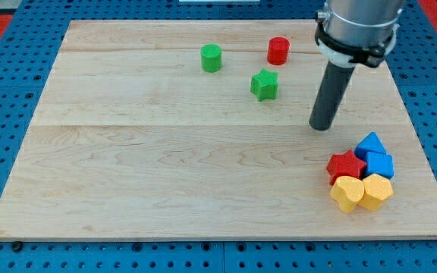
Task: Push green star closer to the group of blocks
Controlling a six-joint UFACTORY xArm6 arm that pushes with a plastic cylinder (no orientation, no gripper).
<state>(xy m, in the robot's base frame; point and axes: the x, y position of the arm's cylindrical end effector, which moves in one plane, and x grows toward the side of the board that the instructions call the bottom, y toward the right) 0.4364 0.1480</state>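
Pincer there is none on this arm: it ends in a plain dark rod, so nothing opens, closes or is held. At the rod's lower end, my tip (322, 127) rests on the wooden board (165, 167) touching no block. It sits to the view's right of and a little below the green star (265, 84), with bare wood between them. Above the star stands a red cylinder (278, 50), and a green cylinder (212, 58) lies toward the view's upper left. Near the board's lower right corner huddles the group: a red star (345, 165), two blue blocks (369, 144) (381, 164) and two yellow blocks (347, 192) (376, 190), pressed together, well apart from the green star.
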